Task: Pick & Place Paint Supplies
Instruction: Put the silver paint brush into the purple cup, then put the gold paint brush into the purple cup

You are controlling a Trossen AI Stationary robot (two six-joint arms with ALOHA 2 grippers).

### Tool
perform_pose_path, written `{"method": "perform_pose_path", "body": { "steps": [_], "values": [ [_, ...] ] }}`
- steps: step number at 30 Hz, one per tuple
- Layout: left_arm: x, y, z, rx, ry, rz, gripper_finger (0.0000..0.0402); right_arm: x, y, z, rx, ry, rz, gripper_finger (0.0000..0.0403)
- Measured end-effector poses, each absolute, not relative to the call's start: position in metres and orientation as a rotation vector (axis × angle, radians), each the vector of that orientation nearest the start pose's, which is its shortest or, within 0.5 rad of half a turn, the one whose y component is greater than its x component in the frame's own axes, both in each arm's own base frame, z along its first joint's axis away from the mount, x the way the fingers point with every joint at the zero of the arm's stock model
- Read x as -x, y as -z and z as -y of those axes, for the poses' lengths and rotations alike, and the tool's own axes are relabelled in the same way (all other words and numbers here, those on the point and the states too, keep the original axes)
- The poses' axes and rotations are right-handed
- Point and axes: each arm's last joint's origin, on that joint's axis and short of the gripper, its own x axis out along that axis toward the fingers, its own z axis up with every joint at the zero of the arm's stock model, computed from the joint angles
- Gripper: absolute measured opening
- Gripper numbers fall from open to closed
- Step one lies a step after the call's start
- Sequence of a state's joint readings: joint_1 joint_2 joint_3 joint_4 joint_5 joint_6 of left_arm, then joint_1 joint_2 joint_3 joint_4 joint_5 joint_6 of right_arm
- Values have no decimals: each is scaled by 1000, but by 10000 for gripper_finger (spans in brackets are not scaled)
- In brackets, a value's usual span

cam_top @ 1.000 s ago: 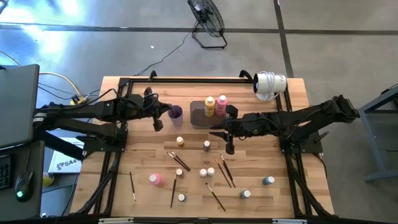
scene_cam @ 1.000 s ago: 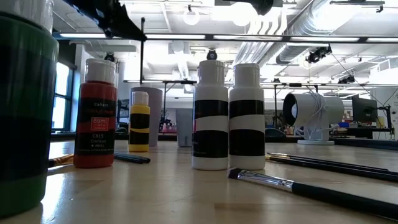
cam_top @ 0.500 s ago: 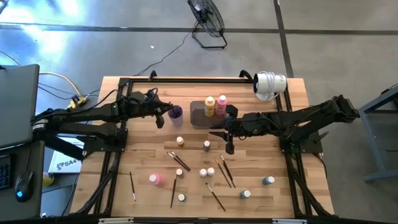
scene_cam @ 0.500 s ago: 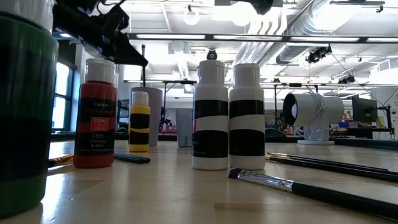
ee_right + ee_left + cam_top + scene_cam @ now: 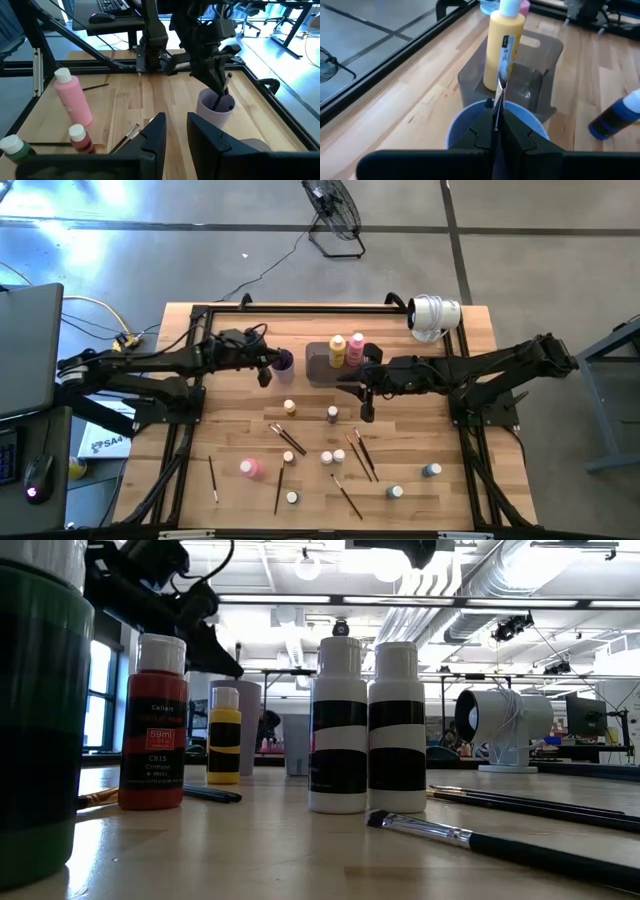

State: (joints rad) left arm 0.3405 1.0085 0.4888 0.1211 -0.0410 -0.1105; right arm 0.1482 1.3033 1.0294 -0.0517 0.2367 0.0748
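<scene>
Lowered since a second ago: left gripper (image 5: 265, 370), now over the purple cup (image 5: 284, 360), clamped on a brush (image 5: 499, 95) pointing into it. Hovering beside the tray (image 5: 320, 365): right gripper (image 5: 367, 414), fingers narrowly parted, empty.

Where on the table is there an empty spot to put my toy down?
The table is bare along its far edge, between the purple cup and the white camera. The near middle is crowded with brushes and small paint bottles.
</scene>
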Motion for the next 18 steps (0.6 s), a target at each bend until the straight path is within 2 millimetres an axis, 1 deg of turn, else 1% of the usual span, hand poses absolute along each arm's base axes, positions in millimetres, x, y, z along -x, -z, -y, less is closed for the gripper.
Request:
{"method": "perform_pose_path", "body": {
  "steps": [5, 8, 11, 16, 18],
  "values": [
    [-200, -217, -72, 168, -405, -387, 16, -291, -319, -37, -12, 98, -317, 68],
    [-200, -217, -73, 160, -443, -388, 36, -291, -319, -37, -17, 98, -318, 68],
    [-199, -217, -74, 154, -470, -389, 70, -291, -319, -37, -19, 98, -319, 68],
    [-200, -217, -74, 139, -467, -390, 139, -291, -319, -37, -19, 97, -319, 68],
    [-200, -219, -74, 126, -465, -383, 159, -291, -319, -37, -19, 97, -319, 68]
  ]
}}
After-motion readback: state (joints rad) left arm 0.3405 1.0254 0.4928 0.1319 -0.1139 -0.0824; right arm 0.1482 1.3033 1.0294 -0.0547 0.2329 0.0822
